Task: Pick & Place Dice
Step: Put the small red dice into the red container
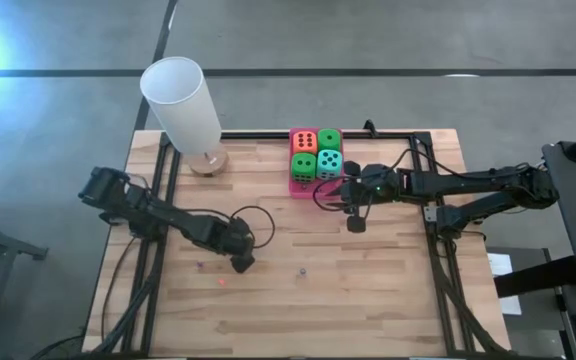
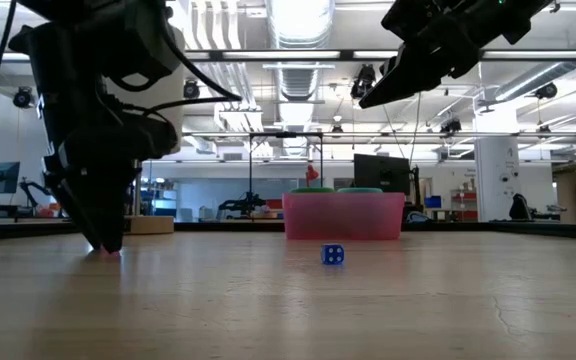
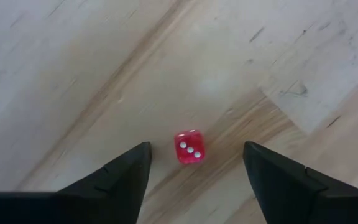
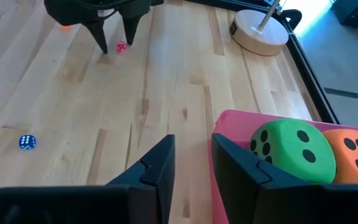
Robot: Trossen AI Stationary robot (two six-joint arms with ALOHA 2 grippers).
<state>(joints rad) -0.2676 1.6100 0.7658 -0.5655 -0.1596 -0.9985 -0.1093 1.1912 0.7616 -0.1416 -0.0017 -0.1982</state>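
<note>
Left side first. My left gripper (image 3: 194, 163) sits low over the near-left part of the table (image 1: 388, 290), tips just about at the wood, jaws spread fairly wide. A small red die (image 3: 189, 147), three white pips up, lies on the board between the fingers (image 3: 124, 169), not clamped; I see bare wood on both sides of it. Whether I am about to close on it or have just let go, I cannot tell.

Far left, a white lamp (image 1: 183, 103) stands on its round wooden base. Not part of the job.

Centre: a small blue die (image 2: 333, 254) lies loose on the bare wood, well apart from both grippers and short of the tray.

Centre far: the pink tray (image 2: 343, 218) holds four big soft dice packed two by two: orange die (image 1: 303, 141), a green die (image 1: 329, 140), a second green die (image 1: 304, 165) and a teal die (image 1: 329, 163). These look placed.

Right: my right gripper (image 4: 191, 160) hangs above the table beside the tray's near edge, raised clear of the wood. Jaws narrow, nothing between them.

My read: the big dice are done. Four small dice remain on the table, if they count. Red one is in reach of the left gripper; blue one untouched.
</note>
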